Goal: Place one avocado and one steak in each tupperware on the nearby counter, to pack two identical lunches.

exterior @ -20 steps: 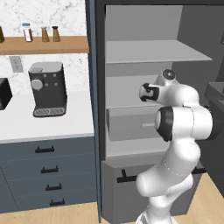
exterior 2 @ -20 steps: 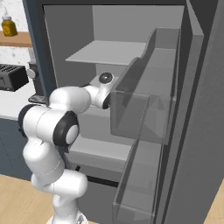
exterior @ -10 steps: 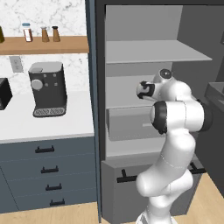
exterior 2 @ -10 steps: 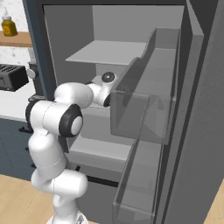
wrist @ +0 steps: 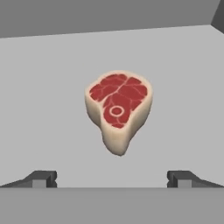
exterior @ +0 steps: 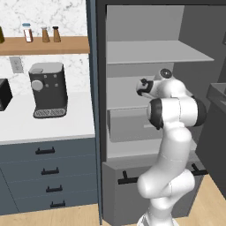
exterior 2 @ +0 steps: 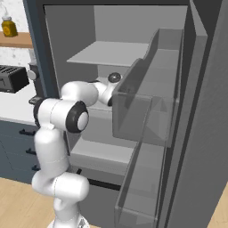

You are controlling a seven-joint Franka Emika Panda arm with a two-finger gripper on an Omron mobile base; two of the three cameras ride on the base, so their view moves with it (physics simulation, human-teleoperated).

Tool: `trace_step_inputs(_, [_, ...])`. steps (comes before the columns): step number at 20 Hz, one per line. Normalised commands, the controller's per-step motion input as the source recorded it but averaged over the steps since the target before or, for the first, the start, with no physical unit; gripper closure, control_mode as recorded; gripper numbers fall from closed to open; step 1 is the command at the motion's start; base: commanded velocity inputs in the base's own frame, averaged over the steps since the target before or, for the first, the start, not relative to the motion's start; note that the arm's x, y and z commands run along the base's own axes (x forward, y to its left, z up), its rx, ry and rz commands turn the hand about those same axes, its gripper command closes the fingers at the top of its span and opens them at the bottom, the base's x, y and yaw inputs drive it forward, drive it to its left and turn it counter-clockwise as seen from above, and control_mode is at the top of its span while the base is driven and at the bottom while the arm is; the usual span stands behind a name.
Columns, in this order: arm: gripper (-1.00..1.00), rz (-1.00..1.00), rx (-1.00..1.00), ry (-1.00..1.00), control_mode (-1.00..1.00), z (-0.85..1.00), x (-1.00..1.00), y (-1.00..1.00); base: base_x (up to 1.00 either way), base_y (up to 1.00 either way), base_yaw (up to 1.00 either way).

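Steaks: one steak (wrist: 119, 109), red meat with a pale fat rim and a small round bone mark, lying flat on a grey fridge shelf (wrist: 52, 109), near the shelf's middle and well clear of its back edge.
Gripper: the gripper (wrist: 112, 179) has its two dark fingertips (wrist: 41, 178) spread wide apart, nothing between them; the steak sits ahead of the tips, centred between them, not touched.
Arm: one white arm (exterior: 174, 145) reaching into the open fridge (exterior: 145, 26) at middle-shelf height; in the left base view its hand points inward to the left.
Fridge contents: the upper shelf (exterior: 154, 52) looks bare in both base views; a closed grey drawer (exterior: 128, 126) sits below the arm's hand; what is inside cannot be told.
Door bins: two translucent bins (exterior 2: 147, 107) on the open door, one above the other, seen in the right base view.
Counter: the counter (exterior: 44, 128) runs left of the fridge, white top over four drawer handles (exterior: 45, 151).
On counter: one dark coffee machine (exterior: 48, 88) near the back edge; a black appliance (exterior: 4, 94) at the far left edge.
Wall shelf: wooden shelf (exterior: 44, 44) with four small items (exterior: 27, 32).
Right base view extra: a toaster (exterior 2: 13, 78) and a yellow bottle (exterior 2: 8, 26).
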Motion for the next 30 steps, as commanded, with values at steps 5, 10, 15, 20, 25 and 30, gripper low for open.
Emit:
trace_step_inputs(5, [-1.00, 0.00, 0.00, 0.00, -1.00, -0.03, 0.34, -0.03, 0.00, 0.00, 0.00])
trace_step_inputs(10, [-1.00, 0.00, 0.00, 0.00, -1.00, -0.08, 0.34, -0.06, 0.00, 0.00, 0.00])
trace_step_inputs(15, [-1.00, 0.00, 0.00, 0.00, -1.00, -0.21, 0.35, -0.10, 0.00, 0.00, 0.00])
trace_step_inputs(20, [-1.00, 0.00, 0.00, 0.00, -1.00, -0.31, 0.41, -0.11, 0.00, 0.00, 0.00])
trace_step_inputs(25, [1.00, 0.00, 0.00, 0.00, -1.00, -0.50, 0.47, -0.01, 0.00, 0.00, 0.00])
trace_step_inputs(30, [1.00, 0.02, -0.01, 0.01, -1.00, -0.86, 0.07, 0.06, 0.00, 0.00, 0.00])
